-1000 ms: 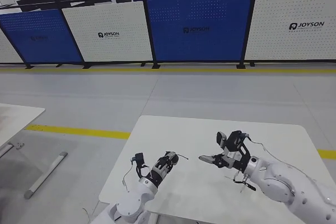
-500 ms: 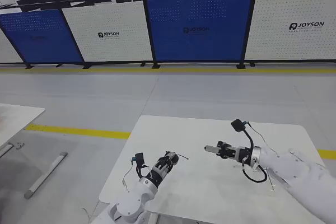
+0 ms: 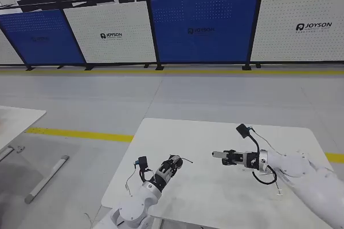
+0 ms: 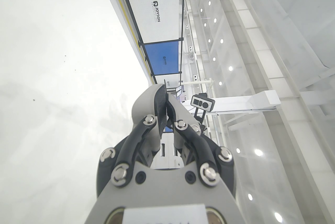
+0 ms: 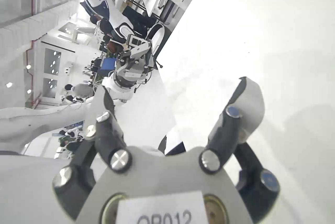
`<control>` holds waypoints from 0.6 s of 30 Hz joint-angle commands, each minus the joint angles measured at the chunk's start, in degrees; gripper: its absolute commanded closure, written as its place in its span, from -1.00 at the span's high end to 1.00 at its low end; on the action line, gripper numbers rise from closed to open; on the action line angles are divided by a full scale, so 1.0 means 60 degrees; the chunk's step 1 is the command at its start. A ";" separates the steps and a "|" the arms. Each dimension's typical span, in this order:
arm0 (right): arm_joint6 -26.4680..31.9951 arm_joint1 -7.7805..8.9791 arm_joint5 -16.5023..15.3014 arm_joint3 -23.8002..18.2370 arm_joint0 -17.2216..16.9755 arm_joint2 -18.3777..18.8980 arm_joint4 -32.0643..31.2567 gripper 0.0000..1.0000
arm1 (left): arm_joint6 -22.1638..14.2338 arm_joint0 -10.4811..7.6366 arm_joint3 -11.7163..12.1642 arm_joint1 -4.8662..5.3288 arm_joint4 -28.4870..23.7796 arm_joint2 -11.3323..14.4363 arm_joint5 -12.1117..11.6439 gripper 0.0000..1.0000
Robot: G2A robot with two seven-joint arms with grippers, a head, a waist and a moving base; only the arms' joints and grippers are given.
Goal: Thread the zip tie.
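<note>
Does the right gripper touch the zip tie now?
Apart. In the top view, bare table shows between the right gripper and the zip tie, which sticks out of the left gripper.

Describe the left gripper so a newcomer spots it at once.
Over the white table, the left gripper hangs near a side edge, facing the right gripper nearer the middle. The left is shut, with a thin dark strip, likely the zip tie, at its tip; the right is open.

Left fingers pressed together, right fingers spread wide, the two pointing toward each other
</note>
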 commanded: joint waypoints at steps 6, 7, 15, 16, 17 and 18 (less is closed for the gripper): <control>-0.0023 -0.0004 0.0058 -0.0014 -0.0069 0.0000 0.0012 1.00 | 0.0000 0.0000 0.0000 0.0000 0.0000 0.0000 0.0000 -1.00; 0.0064 -0.0011 0.0091 -0.0039 -0.0131 0.0022 0.0040 1.00 | 0.0000 0.0000 0.0000 0.0000 0.0000 0.0000 0.0000 -1.00; 0.1377 -0.0379 0.0000 0.0836 -0.0284 0.0126 0.0857 1.00 | 0.0000 0.0000 0.0000 0.0000 0.0000 0.0000 0.0000 -1.00; 0.1576 -0.0463 0.0000 0.0896 -0.0288 0.0120 0.1038 1.00 | 0.0000 0.0000 0.0000 0.0000 0.0000 0.0000 0.0000 -1.00; 0.1889 -0.0550 0.0000 0.1115 -0.0257 0.0093 0.1221 1.00 | 0.0000 0.0000 0.0000 0.0000 0.0000 0.0000 0.0000 -1.00; 0.1989 -0.0613 0.0019 0.1343 -0.0191 0.0070 0.1275 1.00 | 0.0000 0.0000 0.0000 0.0000 0.0000 0.0000 0.0000 -1.00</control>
